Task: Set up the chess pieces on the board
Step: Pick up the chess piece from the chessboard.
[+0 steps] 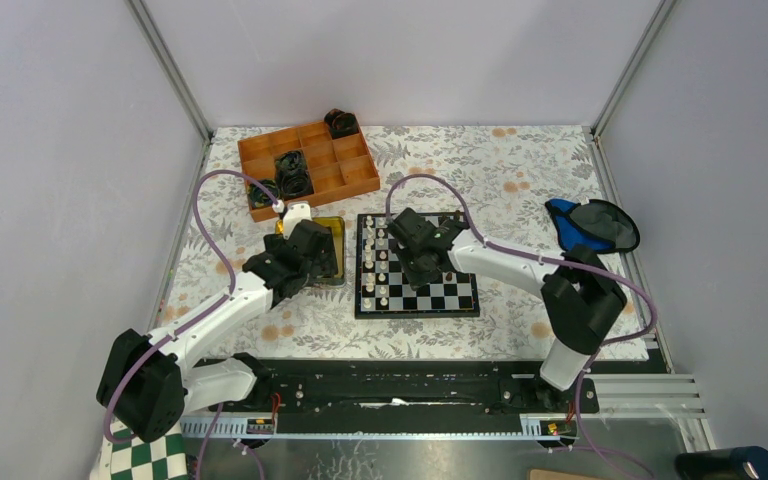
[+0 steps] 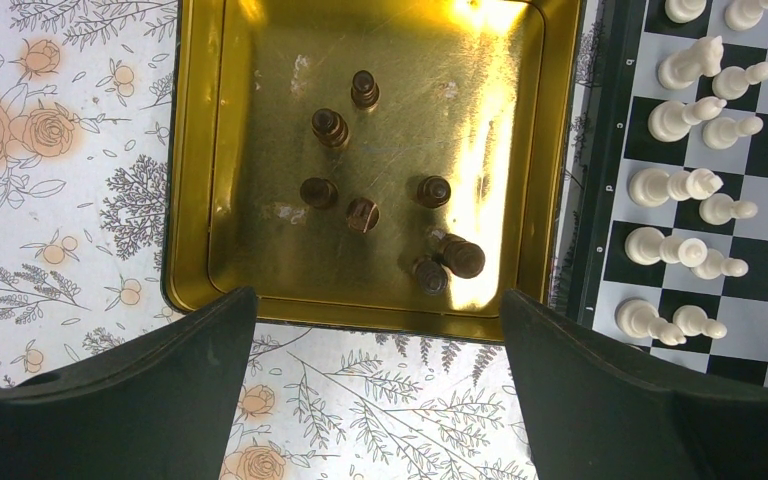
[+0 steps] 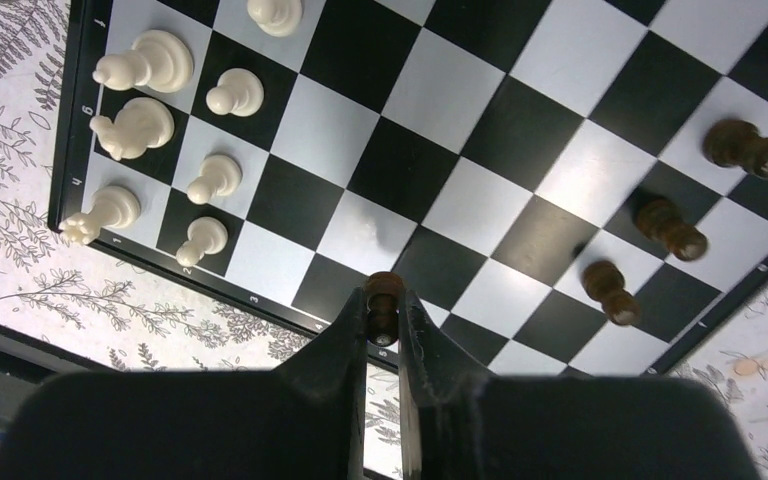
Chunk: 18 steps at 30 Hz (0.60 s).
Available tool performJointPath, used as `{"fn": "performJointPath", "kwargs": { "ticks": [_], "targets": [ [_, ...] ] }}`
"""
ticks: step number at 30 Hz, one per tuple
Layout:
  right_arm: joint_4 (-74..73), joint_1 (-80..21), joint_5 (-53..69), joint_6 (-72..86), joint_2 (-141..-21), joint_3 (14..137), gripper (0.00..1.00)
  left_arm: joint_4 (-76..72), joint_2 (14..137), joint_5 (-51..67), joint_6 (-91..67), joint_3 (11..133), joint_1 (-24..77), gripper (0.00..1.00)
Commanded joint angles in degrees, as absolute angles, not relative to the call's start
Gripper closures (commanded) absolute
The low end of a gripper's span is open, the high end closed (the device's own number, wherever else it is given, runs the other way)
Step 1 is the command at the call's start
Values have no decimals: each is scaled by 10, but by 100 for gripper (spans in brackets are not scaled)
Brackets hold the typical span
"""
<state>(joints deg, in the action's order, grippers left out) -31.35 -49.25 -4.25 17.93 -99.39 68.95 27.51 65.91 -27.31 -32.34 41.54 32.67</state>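
The board (image 1: pixel 417 314) lies in the middle of the floral cloth, with white chess pieces (image 1: pixel 380 262) along its left side. My right gripper (image 3: pixel 383 305) hangs over the board's edge squares (image 3: pixel 480 130), shut on a dark brown piece (image 3: pixel 384 288). Four dark pieces (image 3: pixel 670 225) stand on the board's right side, and white ones (image 3: pixel 145 65) stand at its upper left. My left gripper (image 2: pixel 378 300) is open and holds nothing, at the near rim of a gold tin (image 2: pixel 192 150). Several dark brown pieces (image 2: pixel 330 127) stand in that tin. White pieces (image 2: pixel 675 185) show on the board's edge to the right.
An orange compartment tray (image 1: pixel 350 178) with black coiled objects (image 1: pixel 293 180) stands at the back left. A blue and black object (image 1: pixel 590 225) lies at the right edge. A green-and-white checkered sheet (image 1: pixel 145 460) sits by the left arm's base. Grey walls close in three sides.
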Motion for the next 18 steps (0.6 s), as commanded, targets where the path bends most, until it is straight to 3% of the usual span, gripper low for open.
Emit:
{"fn": "performJointPath", "kwargs": {
  "ticks": [1, 18],
  "targets": [
    [-340, -498, -94, 194, -943, 681, 94, 276, 658, -290, -317, 435, 333, 1],
    [-355, -470, -138, 240, -882, 594, 94, 276, 657, -288, -316, 435, 338, 1]
  ]
}}
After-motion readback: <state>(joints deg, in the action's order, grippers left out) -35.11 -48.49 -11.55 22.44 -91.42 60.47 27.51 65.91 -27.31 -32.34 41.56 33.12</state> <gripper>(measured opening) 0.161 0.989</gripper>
